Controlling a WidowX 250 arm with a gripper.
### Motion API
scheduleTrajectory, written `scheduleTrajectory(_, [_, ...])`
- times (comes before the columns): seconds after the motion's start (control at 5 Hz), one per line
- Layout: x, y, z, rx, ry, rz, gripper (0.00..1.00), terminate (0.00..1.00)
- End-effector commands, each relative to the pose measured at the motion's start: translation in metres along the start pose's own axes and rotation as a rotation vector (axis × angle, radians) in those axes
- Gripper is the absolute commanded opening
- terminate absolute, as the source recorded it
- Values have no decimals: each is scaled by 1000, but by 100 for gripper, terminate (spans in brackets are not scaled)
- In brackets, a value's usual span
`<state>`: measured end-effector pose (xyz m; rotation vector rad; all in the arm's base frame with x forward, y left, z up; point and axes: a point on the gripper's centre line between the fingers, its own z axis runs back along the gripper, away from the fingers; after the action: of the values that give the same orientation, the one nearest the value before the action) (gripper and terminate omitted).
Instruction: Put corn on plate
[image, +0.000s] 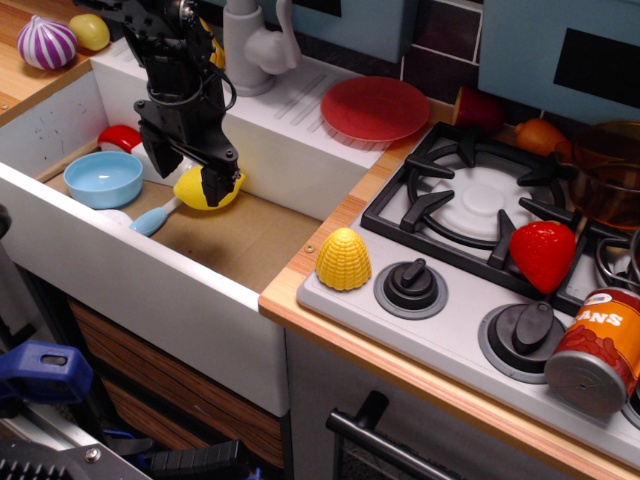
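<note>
End effector (190, 172) open over sink (60, 115), straddling lemon — corn (343, 259) on counter (300, 300) by stove, plate (375, 108) apart.

The orange can (598, 350) lying on the stove's front edge reads "ANS", partly cut off.

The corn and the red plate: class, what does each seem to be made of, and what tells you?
The corn looks like moulded plastic: even yellow, a soft sheen, and kernel ridges in neat rows. The plate also looks like plastic: uniform red, smooth, slightly glossy, with a thin shallow rim. Neither can be confirmed by sight alone.
</note>
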<state>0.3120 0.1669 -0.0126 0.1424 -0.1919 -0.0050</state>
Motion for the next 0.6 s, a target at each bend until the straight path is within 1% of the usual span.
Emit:
scheduleTrajectory(0.0, [0,0,0,0,0,0,100,0])
scheduleTrajectory(0.2, [8,-14,41,43,-26,-53,100,0])
scheduleTrajectory(0.4, [10,-28,80,88,-11,-46,100,0])
